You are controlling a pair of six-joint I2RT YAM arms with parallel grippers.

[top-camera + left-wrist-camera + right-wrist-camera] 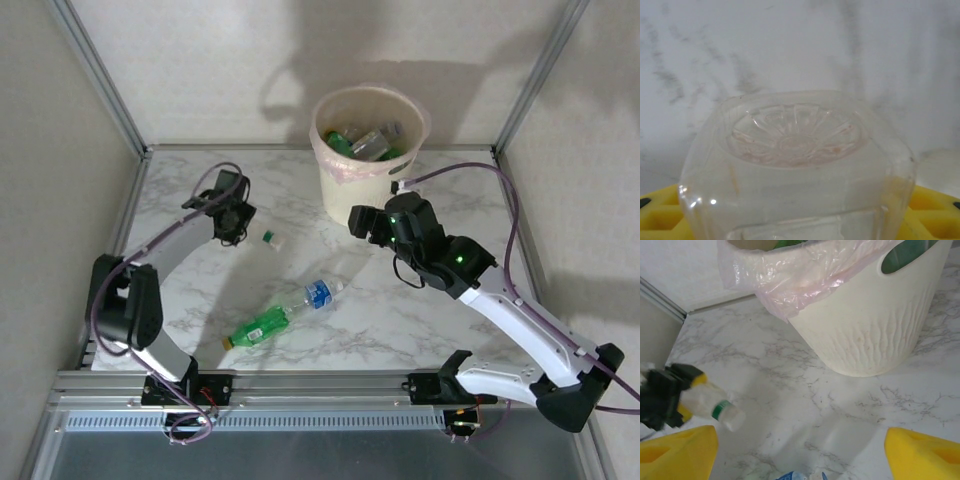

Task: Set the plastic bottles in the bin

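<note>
While two bottles lie loose at the lower middle of the top view, a blue-label bottle point(318, 293) and a green bottle point(262, 325) nearly end to end, a third, clear bottle point(800, 165) is clamped in the left gripper point(238, 222) left of centre, its white cap pointing right. The grip sits near the base, so most of the body juts out unsupported. The bin point(335, 185) stands at upper centre, already holding several bottles, its liner point(790, 280) draped loosely over the rim.

The right gripper point(362, 222) hovers just below and beside the bin, its fingers point(680, 450) spread wide and empty.

I judge the carry risky. Smooth plastic held near one end may pivot or slip, the cap may catch the rim or liner, and the right arm stands close to the left arm's path across the table point(450, 200).
</note>
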